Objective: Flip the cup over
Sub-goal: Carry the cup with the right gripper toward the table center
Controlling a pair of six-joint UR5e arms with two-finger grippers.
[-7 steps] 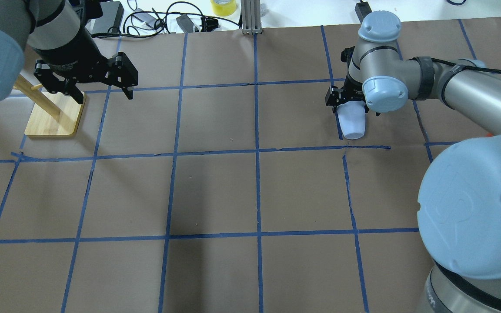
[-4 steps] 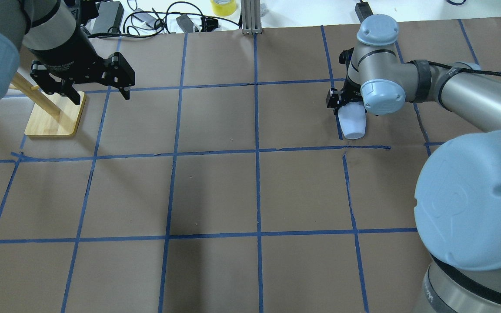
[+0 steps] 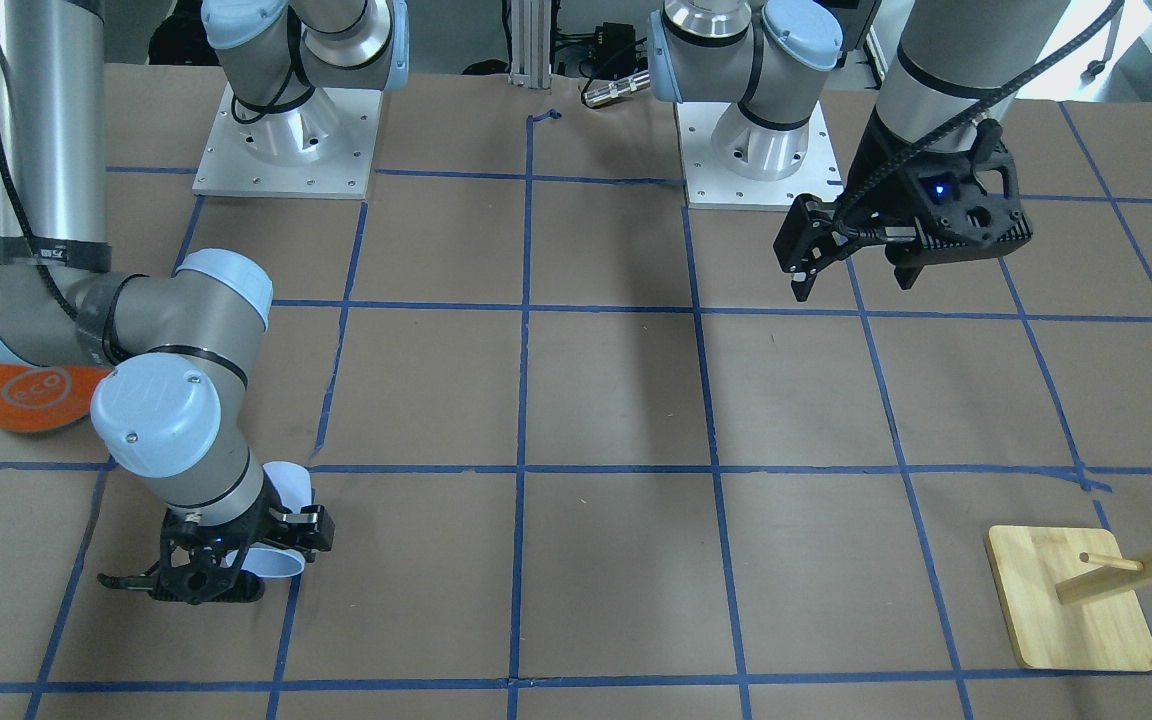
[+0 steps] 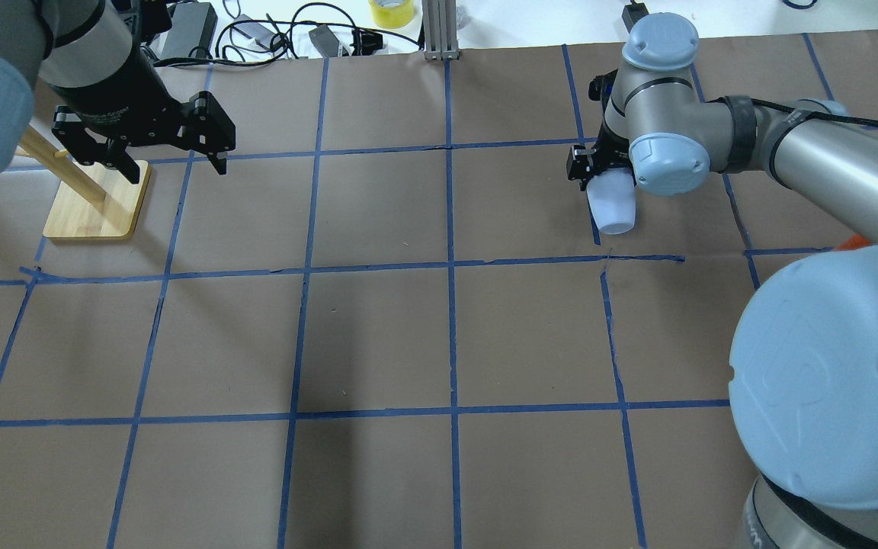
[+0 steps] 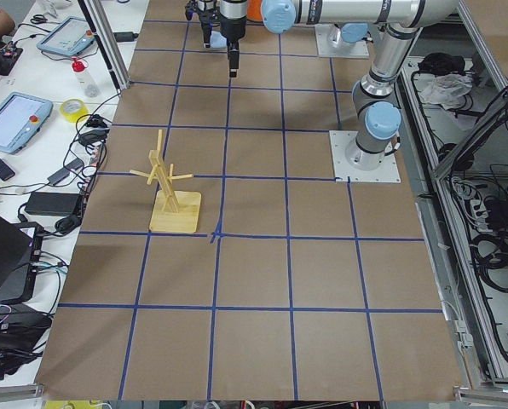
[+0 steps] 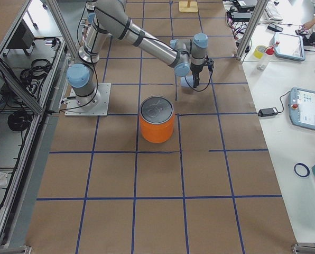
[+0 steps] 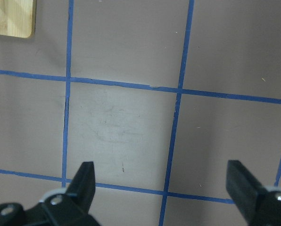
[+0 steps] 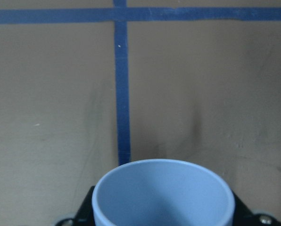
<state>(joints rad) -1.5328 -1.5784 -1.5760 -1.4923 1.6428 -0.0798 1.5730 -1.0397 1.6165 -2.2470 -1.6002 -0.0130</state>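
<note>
The cup (image 4: 611, 204) is tilted on its side at the table's (image 4: 378, 335) far right, over a blue tape line (image 4: 593, 229); the right gripper (image 4: 607, 179) pinches it at the rim. The left gripper (image 4: 177, 164) hangs spread wide, beside the wooden stand (image 4: 96, 210).

Rt wrist cam: cup (image 8: 163, 197) btm cut off.

The cup (image 8: 163, 197) is smooth and matt, the paper (image 4: 378, 335) dull
</note>
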